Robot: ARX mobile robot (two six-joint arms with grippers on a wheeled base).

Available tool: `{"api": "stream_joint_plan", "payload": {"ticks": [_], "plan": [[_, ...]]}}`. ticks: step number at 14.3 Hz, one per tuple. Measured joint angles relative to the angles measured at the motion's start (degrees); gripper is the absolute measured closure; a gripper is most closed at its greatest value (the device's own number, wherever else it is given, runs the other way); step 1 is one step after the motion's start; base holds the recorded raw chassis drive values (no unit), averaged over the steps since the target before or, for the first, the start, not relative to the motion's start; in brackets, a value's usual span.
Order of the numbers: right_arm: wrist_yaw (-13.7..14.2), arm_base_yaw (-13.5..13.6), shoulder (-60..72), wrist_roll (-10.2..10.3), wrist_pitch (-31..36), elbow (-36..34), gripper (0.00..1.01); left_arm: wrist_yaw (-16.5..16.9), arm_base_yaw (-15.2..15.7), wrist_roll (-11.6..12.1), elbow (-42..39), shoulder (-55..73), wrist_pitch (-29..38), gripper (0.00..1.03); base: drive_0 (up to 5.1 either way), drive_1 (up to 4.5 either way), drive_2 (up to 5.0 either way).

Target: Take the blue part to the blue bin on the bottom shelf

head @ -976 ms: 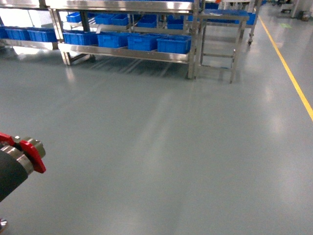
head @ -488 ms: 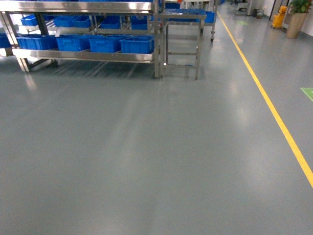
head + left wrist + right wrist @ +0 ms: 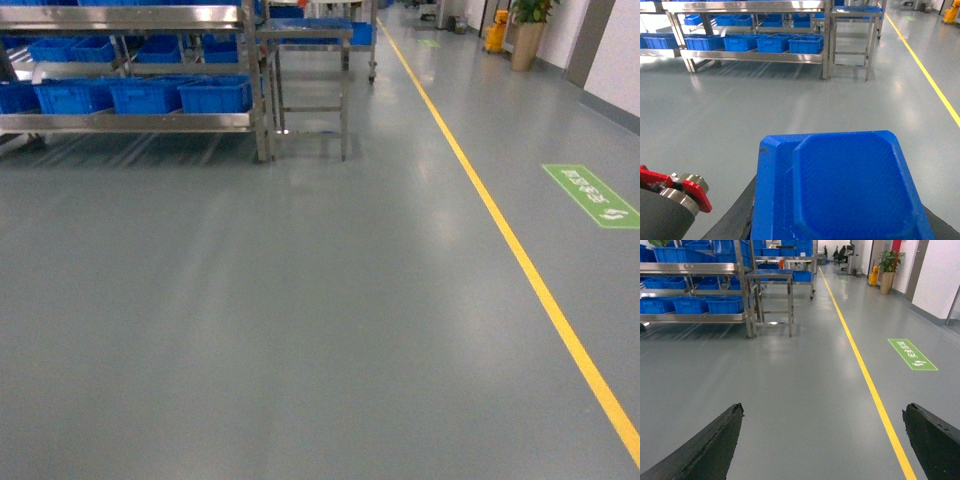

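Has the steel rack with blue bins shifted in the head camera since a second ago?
Yes. The rack slid left in frame; the yellow floor line now sits nearer centre.

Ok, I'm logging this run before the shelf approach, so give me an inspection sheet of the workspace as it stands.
Surface: grey floor, bare and glossy.
Job's things: blue part fills the left wrist view; blue bins sit in a row on the bottom shelf, far off.
Clutter: nothing seen.
Grippers: left gripper's jaws closed on the part, holding it; right gripper open and empty.
Cables: nothing seen.
Surroundings: steel table beside the rack, yellow floor line, green floor sign, potted plant.
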Motion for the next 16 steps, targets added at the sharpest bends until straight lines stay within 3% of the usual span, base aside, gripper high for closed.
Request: {"api": "stream_joint_plan", "payload": {"ticks": [16], "plan": [[-0.1, 0.0, 0.0, 0.0, 0.0, 0.0, 0.03, -0.2, 0.1, 0.0, 0.0, -0.2, 0.0, 0.59, 0.0, 3.86, -3.9]]}}
